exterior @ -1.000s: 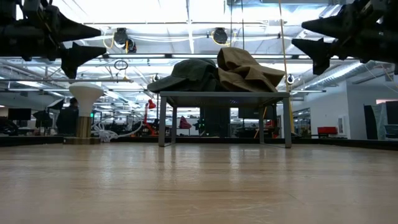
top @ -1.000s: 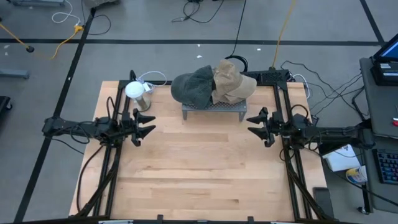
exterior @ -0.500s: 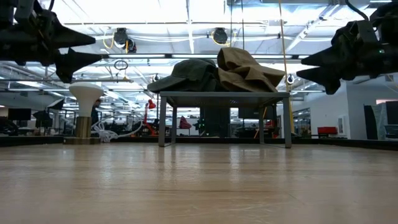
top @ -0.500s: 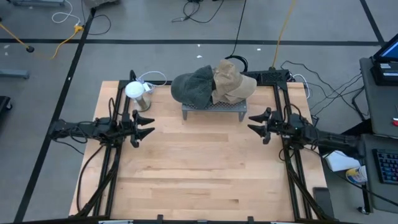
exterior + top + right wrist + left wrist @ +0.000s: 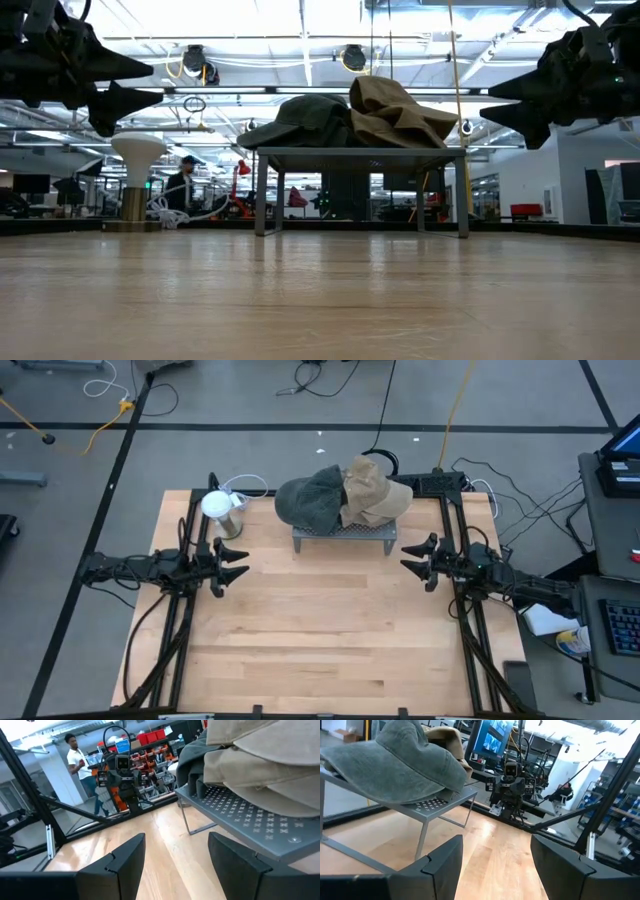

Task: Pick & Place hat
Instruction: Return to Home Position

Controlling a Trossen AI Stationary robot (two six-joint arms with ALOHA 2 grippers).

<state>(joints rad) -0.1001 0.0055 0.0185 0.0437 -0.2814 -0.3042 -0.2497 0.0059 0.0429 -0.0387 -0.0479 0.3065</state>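
Two caps lie on a small grey perforated metal stand [image 5: 340, 536] at the table's far middle: a dark green hat [image 5: 308, 498] on the left, a tan hat [image 5: 375, 490] overlapping it on the right. Both also show in the low view, green hat [image 5: 305, 118] and tan hat [image 5: 400, 112]. My left gripper [image 5: 240, 564] hovers open above the table, left of the stand. My right gripper [image 5: 408, 557] hovers open to the stand's right. The left wrist view shows the green hat [image 5: 400, 765]; the right wrist view shows the tan hat [image 5: 265, 765].
A white mushroom-shaped hat post [image 5: 220, 510] stands at the table's far left corner. Arm rails run down both table sides. Bare wood [image 5: 320, 630] spreads across the table's middle and near half. People stand in the room beyond the table.
My right gripper has moved down a little, with its arm angling. My left gripper has barely shifted. The hats have stayed in place.
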